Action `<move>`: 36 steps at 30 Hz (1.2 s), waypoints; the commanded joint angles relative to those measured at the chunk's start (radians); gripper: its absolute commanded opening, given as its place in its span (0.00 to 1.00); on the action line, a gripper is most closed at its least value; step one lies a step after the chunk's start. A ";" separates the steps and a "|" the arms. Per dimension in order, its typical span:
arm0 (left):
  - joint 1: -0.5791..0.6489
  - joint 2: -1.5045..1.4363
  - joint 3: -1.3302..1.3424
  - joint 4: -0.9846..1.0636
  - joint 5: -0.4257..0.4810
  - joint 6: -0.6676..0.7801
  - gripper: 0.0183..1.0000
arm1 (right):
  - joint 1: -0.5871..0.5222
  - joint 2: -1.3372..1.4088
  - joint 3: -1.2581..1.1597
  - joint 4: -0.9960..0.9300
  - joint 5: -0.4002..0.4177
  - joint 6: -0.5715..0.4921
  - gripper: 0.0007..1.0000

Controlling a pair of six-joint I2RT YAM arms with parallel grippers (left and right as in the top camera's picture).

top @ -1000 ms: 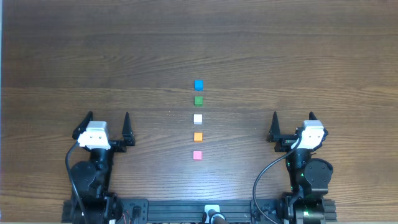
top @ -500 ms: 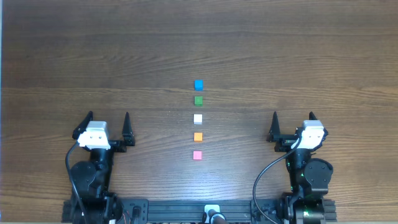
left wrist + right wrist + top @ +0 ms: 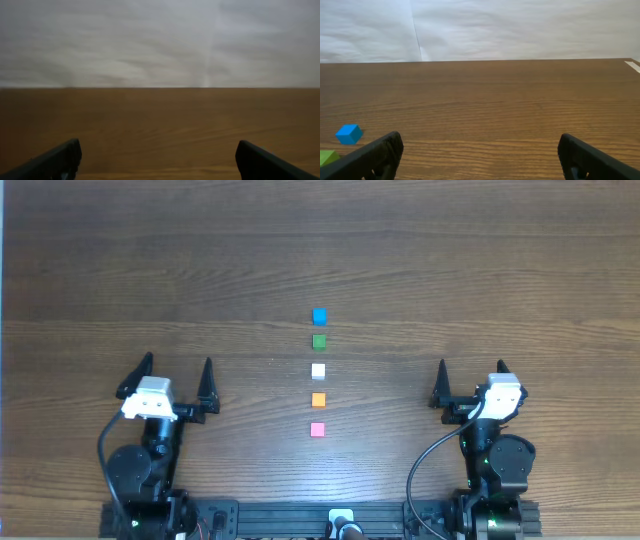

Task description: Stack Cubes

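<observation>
Nothing is stacked yet: blue cube (image 3: 319, 316), green cube (image 3: 319, 342), white cube (image 3: 318, 371), orange cube (image 3: 318, 399) and pink cube (image 3: 317, 428) lie apart in a far-to-near line down the table (image 3: 520, 260), between the left gripper (image 3: 176, 375) and right gripper (image 3: 470, 375), both spread wide and empty, so next, I'd say, one must reach in for a cube.

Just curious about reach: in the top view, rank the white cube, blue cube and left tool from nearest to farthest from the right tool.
1. White cube, middle of the row.
2. Blue cube, the row's far end.
3. Left tool, at the opposite side.
</observation>
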 commanded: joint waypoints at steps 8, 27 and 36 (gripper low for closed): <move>0.005 0.090 0.478 -0.447 0.208 -0.175 1.00 | -0.005 -0.010 -0.008 0.002 -0.008 -0.001 0.99; -0.200 0.893 1.238 -1.284 0.428 -0.188 0.99 | -0.005 -0.010 -0.008 0.002 -0.008 -0.001 0.99; -0.830 1.219 1.238 -1.242 -0.155 -0.502 1.00 | -0.005 -0.010 -0.008 0.002 -0.008 -0.001 0.99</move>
